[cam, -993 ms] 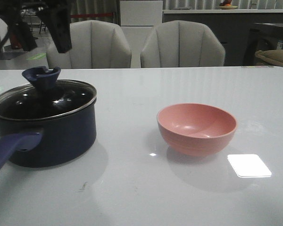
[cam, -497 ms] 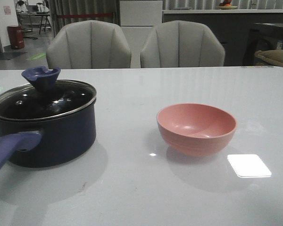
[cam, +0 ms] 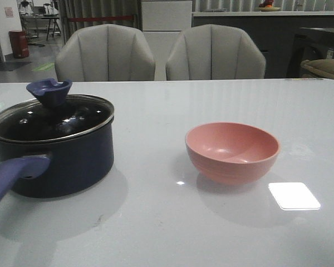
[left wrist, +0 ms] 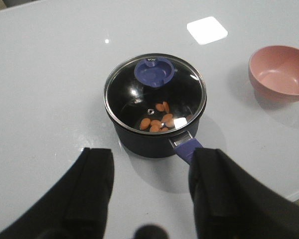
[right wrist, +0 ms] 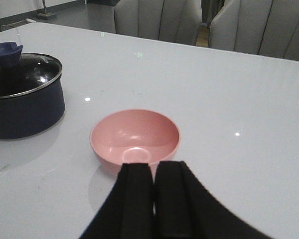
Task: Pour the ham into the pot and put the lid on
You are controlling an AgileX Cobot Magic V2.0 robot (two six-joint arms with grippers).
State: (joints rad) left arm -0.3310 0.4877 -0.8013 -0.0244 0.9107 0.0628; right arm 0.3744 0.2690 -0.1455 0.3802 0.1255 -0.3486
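honestly looks pretty much done from where i'm sitting. starting on the left: the pot point(cam: 55, 150) sits on the tabletop point(cam: 156, 222) with the lid point(cam: 51, 117) seated on its rim, knob up, and in the left wrist view i can see the ham point(left wrist: 158, 121) through the glass, a small pile of orange slices on the pot floor. the left gripper point(left wrist: 149, 196) hangs above and back from the pot, jaws spread wide, nothing in them.

further right, the pink bowl point(cam: 232, 151) stands upright and empty, well apart from the pot. the right gripper point(right wrist: 154, 199) hovers just behind the bowl, jaws pressed together on nothing.

what could still go wrong? i'd guess the long handle point(cam: 11, 175) poking out toward me, the left arm could clip it on a low swing and knock the lid off-centre. likewise the right arm dipping forward could shove the bowl.
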